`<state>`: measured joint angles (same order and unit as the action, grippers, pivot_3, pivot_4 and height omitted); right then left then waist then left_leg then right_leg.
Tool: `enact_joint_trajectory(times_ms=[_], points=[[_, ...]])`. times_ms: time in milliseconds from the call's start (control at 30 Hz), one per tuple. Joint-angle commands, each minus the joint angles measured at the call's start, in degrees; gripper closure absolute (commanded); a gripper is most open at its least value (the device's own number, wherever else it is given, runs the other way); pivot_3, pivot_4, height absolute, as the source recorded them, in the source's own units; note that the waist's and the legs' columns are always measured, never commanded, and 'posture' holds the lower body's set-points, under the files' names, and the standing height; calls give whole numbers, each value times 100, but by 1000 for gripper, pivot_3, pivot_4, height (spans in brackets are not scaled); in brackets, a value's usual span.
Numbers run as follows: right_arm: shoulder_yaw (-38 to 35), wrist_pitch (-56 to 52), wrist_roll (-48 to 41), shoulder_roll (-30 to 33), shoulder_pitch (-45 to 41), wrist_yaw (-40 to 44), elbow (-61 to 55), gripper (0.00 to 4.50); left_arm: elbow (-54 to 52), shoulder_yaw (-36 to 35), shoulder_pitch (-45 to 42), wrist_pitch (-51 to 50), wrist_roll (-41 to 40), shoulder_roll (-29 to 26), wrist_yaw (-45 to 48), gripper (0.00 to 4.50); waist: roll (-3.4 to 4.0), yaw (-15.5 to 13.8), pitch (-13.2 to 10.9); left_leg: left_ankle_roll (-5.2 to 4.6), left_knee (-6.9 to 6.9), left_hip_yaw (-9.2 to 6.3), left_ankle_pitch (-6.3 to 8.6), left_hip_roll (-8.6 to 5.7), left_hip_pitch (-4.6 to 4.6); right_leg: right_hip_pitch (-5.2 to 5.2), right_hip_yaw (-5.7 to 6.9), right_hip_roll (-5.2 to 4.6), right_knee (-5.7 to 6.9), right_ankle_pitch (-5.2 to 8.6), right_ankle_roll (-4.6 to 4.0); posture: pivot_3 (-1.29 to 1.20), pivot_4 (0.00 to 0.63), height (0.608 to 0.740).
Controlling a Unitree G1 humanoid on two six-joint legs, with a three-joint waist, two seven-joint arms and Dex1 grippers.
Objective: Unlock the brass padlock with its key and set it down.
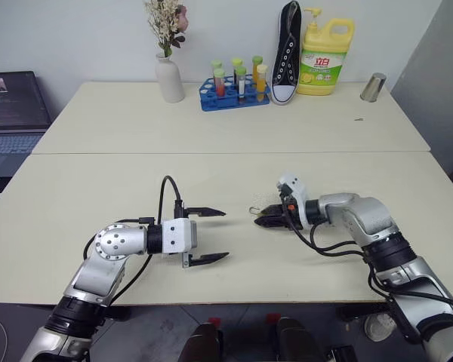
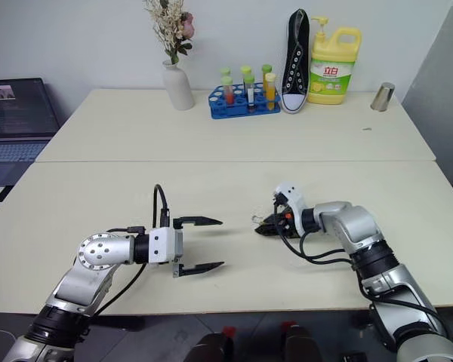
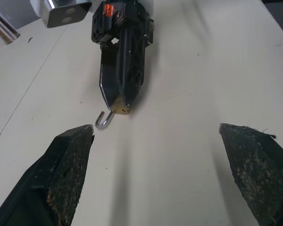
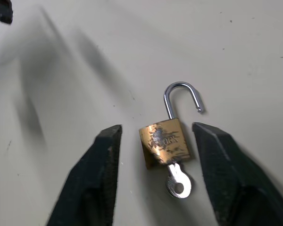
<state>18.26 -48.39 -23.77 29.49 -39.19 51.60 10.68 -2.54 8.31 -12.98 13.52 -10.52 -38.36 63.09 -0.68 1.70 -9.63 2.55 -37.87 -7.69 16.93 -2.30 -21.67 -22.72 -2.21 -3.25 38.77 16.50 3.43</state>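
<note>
The brass padlock (image 4: 164, 143) lies flat on the cream table (image 1: 211, 181), its silvery shackle (image 4: 181, 96) swung open and the key (image 4: 178, 181) sticking out of its bottom. My right gripper (image 4: 156, 127) is open, one black finger on each side of the padlock's body with a small gap to it. In the left wrist view the padlock (image 3: 120, 109) peeks out at the right gripper's tips. My left gripper (image 1: 224, 234) is wide open and holds nothing, hovering low over the table to the left and pointing at the right gripper (image 1: 258, 219).
Along the far table edge stand a white vase (image 1: 169, 78), a blue test-tube rack (image 1: 234, 94), a black shoe (image 1: 287, 53), a yellow detergent bottle (image 1: 326, 56) and a metal cup (image 1: 373, 87). A laptop (image 1: 13, 102) sits at far left.
</note>
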Motion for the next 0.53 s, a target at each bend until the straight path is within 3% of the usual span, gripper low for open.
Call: enact_joint_trajectory(times_ms=[33, 100, 133, 300, 533], points=[[-416, 161, 90, 584, 331, 146, -638, 824, -245, -181, -62, -498, -139, -80, -145, 0, 0, -14, 0, 0, -1, 0, 0, -1, -3, 0, 1, -1, 0, 0, 0, 0, 150, 740], [-642, 268, 42, 881, 675, 158, -1280, 147, -267, -208, -102, -795, -61, -127, -254, 0, 0, -5, 0, 0, -1, -2, 0, -2, -7, -2, 3, -2, -2, 0, 0, 0, 150, 740], [-809, 367, 13, 1115, 941, 196, -1736, 65, -292, -204, -149, -1008, 18, -141, -361, 0, 0, -8, 0, 0, -1, 1, 0, -2, -10, -7, 2, -2, -1, 0, 0, 0, 150, 740], [-1437, 591, -28, 1718, 1946, 8, -3223, 65, -466, -217, -94, -1258, 36, -349, -277, 0, 1, 37, 0, 0, 1, 14, 0, -2, -34, -45, -8, 7, 12, 0, 0, 0, 150, 740], [-2102, 521, -367, 1833, 2852, -167, -4405, 65, -375, -205, -249, -1571, -254, -501, 163, 0, 1, 9, -1, 0, -3, 13, 0, 2, -32, -38, -9, 8, 15, 0, 0, 0, 150, 740]])
